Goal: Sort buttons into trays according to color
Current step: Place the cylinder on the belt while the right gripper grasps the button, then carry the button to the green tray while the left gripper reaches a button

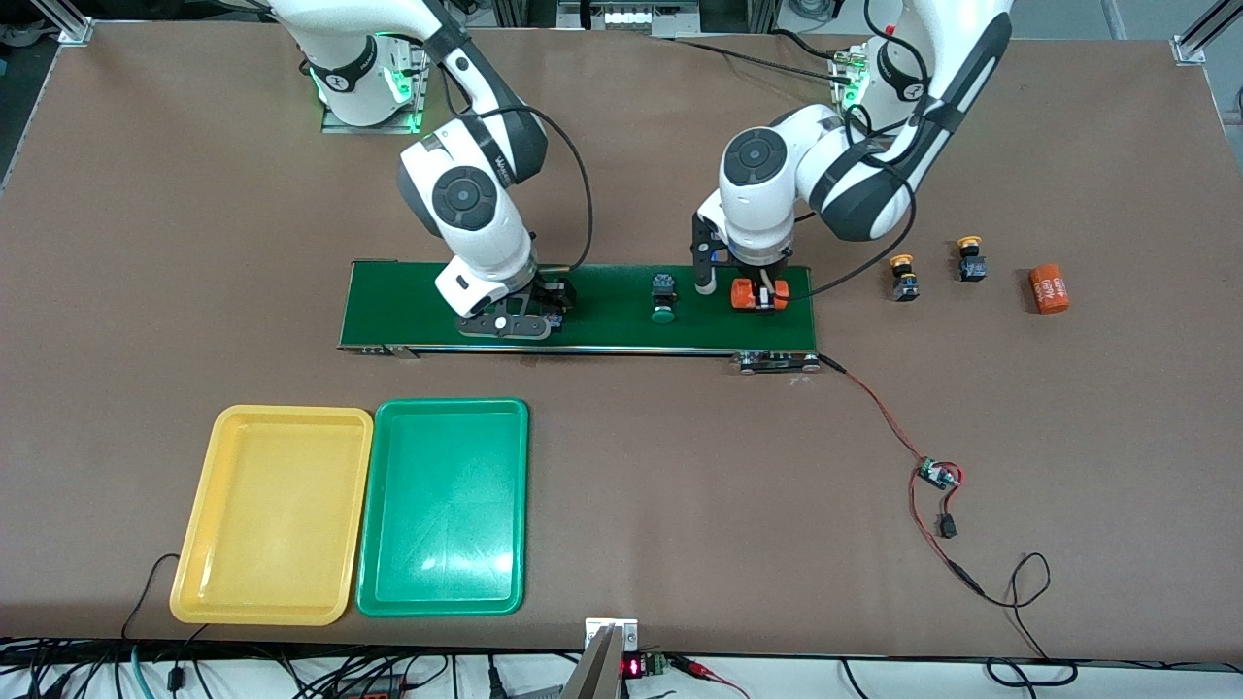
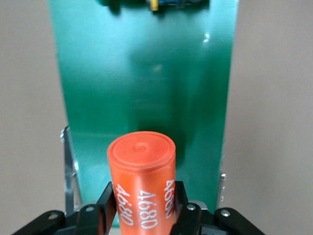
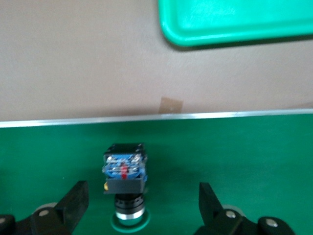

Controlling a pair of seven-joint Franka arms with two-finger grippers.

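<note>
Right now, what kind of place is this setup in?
Probably a robotics lab bench built as a small sorting line: two Franka arms at a brown table, a short green conveyor belt with bare wiring, and a yellow tray and green tray.

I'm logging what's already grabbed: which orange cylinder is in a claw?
The orange cylinder on the conveyor belt, clamped in the left claw; the other orange cylinder lies free on the table.

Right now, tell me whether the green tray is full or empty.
Empty: the green tray shows only bare plastic in the front view, no buttons in it.
</note>
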